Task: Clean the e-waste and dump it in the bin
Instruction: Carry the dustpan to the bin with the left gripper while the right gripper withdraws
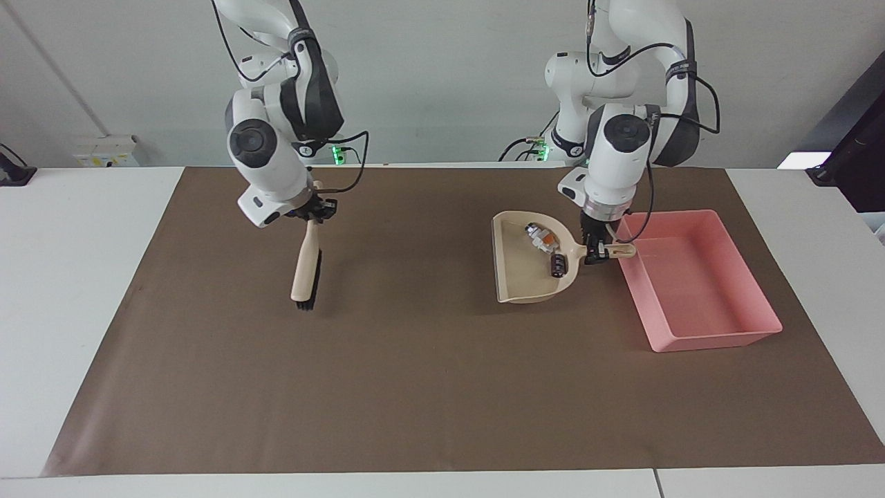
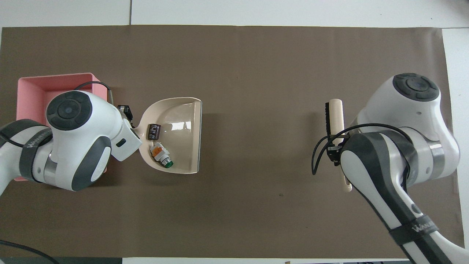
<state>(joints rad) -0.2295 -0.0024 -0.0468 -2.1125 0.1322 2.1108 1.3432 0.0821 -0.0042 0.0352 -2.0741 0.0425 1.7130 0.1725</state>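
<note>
The left gripper [image 1: 599, 250] is clamped on the handle of the beige plastic dustpan [image 1: 525, 273], right of centre in the facing view, with the handle end reaching over the rim of the shallow rectangular pink plastic bin [image 1: 698, 325]. The dustpan's long axis runs across the frame: handle toward the bin at the right, straight open lip toward the frame's left. In the overhead view this is mirrored, the dustpan [image 2: 183, 124] left of centre with its lip facing right and the pink bin [image 2: 31, 82] at the far left, largely covered by the left arm.

The e-waste lies inside the dustpan at its rounded handle end: a small white scrap with orange and green marks [image 2: 161, 153] and, just beside it, a small black block [image 2: 154, 131]. In the facing view they sit as the white scrap [image 1: 541, 236] above the black block [image 1: 559, 263].

The right gripper [image 1: 312, 211] is closed around a beige wooden-handled brush [image 1: 305, 266], left of centre in the facing view, over the brown mat [image 1: 415, 387]. The brush is held nearly level, black bristles down. In the overhead view the brush [image 2: 337, 117] shows at the right
</note>
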